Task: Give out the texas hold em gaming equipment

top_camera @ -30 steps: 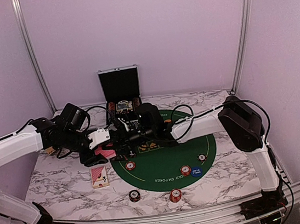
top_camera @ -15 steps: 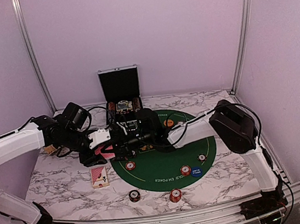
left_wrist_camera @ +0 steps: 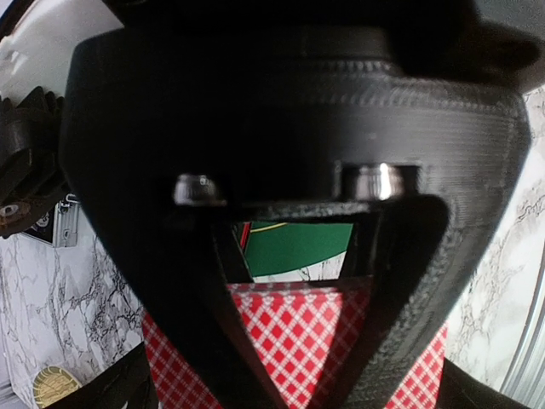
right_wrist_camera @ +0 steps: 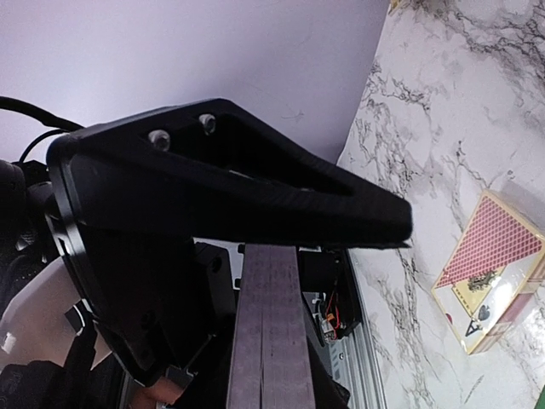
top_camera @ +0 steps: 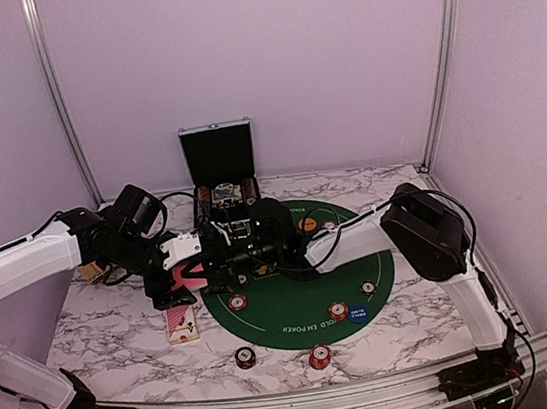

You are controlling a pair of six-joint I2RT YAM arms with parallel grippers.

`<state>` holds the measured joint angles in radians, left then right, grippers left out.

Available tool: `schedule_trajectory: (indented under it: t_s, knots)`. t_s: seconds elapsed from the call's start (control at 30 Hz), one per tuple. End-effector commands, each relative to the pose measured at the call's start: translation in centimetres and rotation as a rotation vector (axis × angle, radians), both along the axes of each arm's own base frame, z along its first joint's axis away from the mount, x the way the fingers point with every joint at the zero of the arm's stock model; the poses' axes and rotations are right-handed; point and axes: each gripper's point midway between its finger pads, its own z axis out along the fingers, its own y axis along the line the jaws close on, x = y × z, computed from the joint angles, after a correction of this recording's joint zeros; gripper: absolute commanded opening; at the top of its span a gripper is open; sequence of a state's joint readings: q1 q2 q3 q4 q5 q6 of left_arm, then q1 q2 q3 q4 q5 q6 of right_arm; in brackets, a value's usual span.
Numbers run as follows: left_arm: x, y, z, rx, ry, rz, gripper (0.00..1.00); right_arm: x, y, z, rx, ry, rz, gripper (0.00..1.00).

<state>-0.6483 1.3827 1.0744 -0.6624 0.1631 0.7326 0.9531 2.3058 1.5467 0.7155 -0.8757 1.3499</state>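
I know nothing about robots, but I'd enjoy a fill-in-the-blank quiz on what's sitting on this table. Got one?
1. The round mat on the marble table is ____.
2. The blue disc lies ____ that mat.
3. The case at the back has its lid ____.
4. The cards seen from the left wrist are checked red and ____.
Missing words: green; on; open; white.

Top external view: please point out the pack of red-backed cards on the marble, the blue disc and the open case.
pack of red-backed cards (top_camera: 180, 323): top external view, middle of its top face.
blue disc (top_camera: 357, 312): top external view, its centre.
open case (top_camera: 217, 153): top external view, inside of its raised lid.
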Motion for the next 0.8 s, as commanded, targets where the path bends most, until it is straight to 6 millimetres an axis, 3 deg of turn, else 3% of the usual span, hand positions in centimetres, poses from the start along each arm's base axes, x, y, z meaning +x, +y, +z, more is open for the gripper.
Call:
schedule_trajectory:
  t_s: [0.0, 0.2, 0.77]
  knots:
    - [-0.4, 0.2, -0.4, 0.017, 0.033, 0.004, 0.99, -1.2, -0.1, 4.0, 0.122, -0.054, 0.034, 0.00]
    - [-0.4, -0.2, 0.1, 0.005, 0.023, -0.021, 0.95, -1.1, 0.1, 3.0, 0.075, -0.057, 0.033, 0.00]
    - [-0.9, 0.4, 0.2, 0.036, -0.023, -0.090, 0.54, 0.5, -0.2, 0.0, -0.088, -0.074, -0.026, 0.00]
